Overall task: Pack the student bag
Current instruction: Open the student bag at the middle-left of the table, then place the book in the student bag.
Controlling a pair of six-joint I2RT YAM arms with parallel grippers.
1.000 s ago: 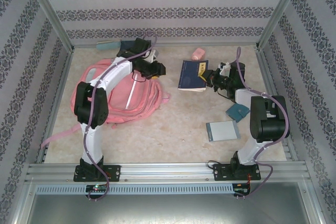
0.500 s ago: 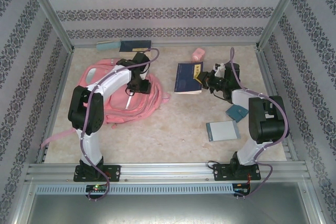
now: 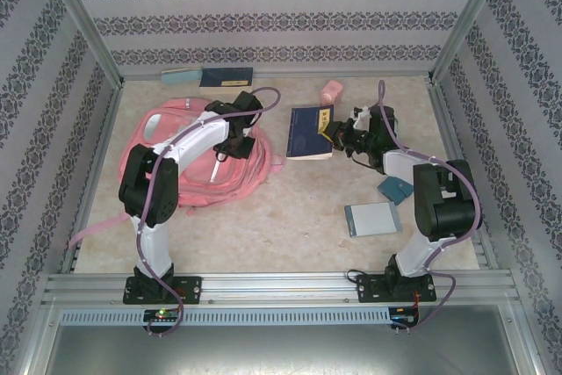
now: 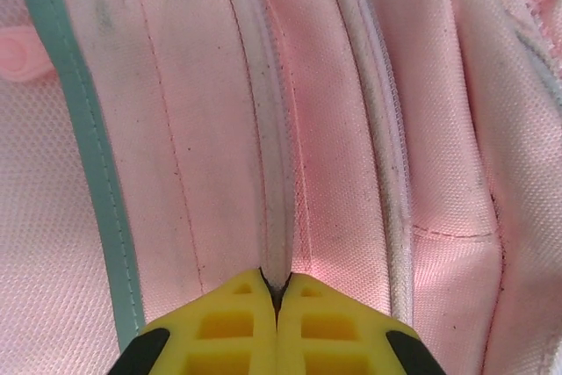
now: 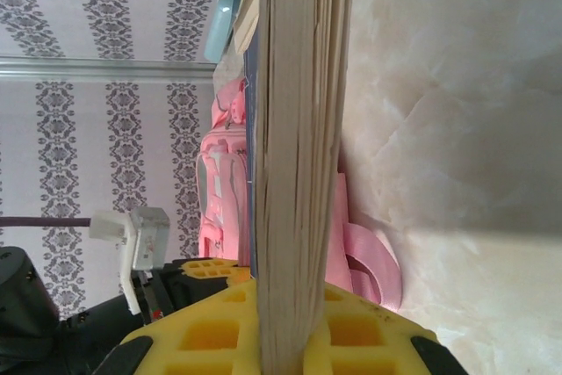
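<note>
left wrist view: the left gripper [image 4: 277, 294] is pinched shut on a white piped seam [image 4: 270, 173] of the student bag [image 4: 351, 129], which lies at the left of the top view. the right gripper [image 5: 294, 313] clamps a blue book [image 5: 299, 129] by its page edge. judged step: opening the bag. next, a pull on the seam to part it. the book's yellow cover mark [image 3: 326, 117] is unreadable.
</note>
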